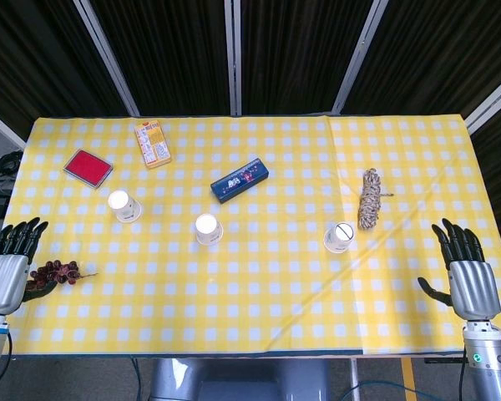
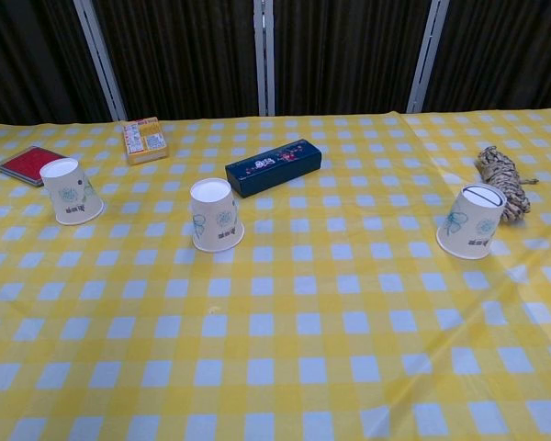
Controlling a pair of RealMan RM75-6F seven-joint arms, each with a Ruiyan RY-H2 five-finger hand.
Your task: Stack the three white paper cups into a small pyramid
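Note:
Three white paper cups stand upside down and apart on the yellow checked cloth: a left cup (image 1: 124, 205) (image 2: 70, 191), a middle cup (image 1: 207, 228) (image 2: 215, 214) and a right cup (image 1: 339, 236) (image 2: 473, 221). My left hand (image 1: 10, 263) is held above the table's left front edge, fingers apart, holding nothing, well left of the left cup. At the right front edge my right hand (image 1: 464, 269) is likewise spread and empty, far right of the right cup. Neither hand shows in the chest view.
A red pad (image 1: 88, 167), an orange-yellow box (image 1: 152, 144) and a dark blue box (image 1: 241, 179) lie behind the cups. A coil of rope (image 1: 369, 198) sits just behind the right cup. A bunch of dark grapes (image 1: 57, 271) lies beside my left hand.

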